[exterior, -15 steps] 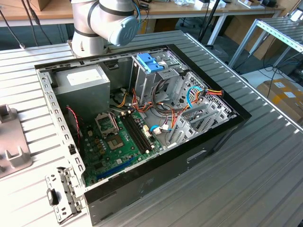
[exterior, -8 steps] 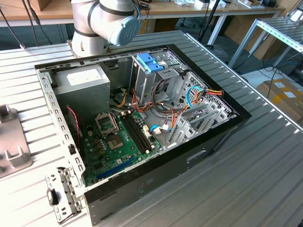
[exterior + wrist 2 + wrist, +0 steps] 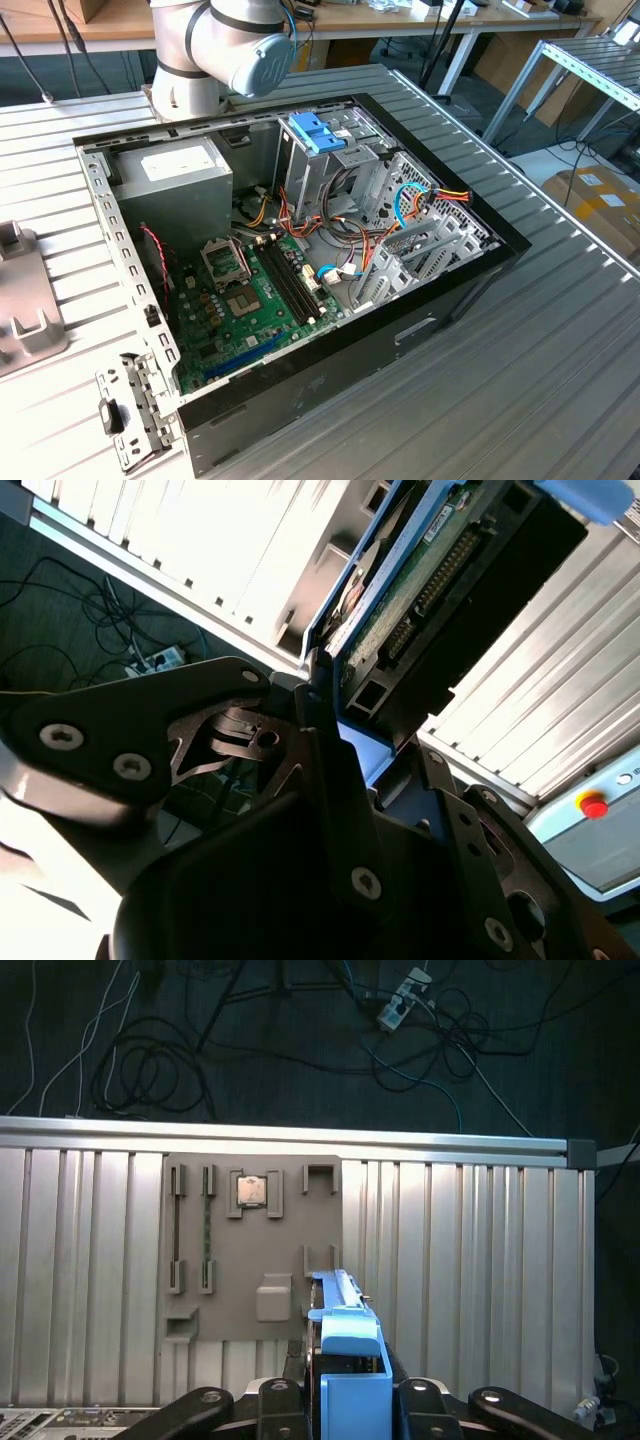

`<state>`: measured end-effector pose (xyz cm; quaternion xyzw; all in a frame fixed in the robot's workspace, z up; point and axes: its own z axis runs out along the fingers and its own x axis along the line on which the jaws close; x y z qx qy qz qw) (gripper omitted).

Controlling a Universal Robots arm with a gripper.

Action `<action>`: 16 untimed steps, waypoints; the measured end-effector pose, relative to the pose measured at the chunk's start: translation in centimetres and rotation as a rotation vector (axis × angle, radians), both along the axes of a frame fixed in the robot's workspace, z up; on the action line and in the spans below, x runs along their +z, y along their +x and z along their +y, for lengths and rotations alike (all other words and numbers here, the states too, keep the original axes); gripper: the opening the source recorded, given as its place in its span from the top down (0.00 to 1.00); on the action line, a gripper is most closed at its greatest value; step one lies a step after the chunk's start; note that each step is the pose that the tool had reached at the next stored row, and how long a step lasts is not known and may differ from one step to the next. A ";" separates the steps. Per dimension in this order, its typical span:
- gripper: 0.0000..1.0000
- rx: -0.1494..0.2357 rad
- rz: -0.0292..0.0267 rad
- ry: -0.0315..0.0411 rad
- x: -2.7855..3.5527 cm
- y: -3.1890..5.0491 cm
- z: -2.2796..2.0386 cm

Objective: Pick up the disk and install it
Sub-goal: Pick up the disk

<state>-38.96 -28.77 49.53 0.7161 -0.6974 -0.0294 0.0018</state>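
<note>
Open computer case (image 3: 330,370) holds a green motherboard (image 3: 240,310) and grey power supply box (image 3: 180,185).

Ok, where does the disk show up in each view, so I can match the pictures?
First wrist view: the disk, blue frame toward the camera, held before the grey tray.
Second wrist view: the disk edge-on, circuit board showing, clamped in the gripper.
Exterior view: the grey tray lies at the exterior view's left edge.
Shared landmark: the ribbed table, in all three views.
</note>
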 end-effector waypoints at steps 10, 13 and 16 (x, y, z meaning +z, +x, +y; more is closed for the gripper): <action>0.63 0.000 0.0000 0.0000 0.00 0.50 0.00; 0.63 0.000 0.0000 0.0000 0.00 0.63 0.00; 0.63 0.000 0.0000 0.0000 0.00 0.80 0.00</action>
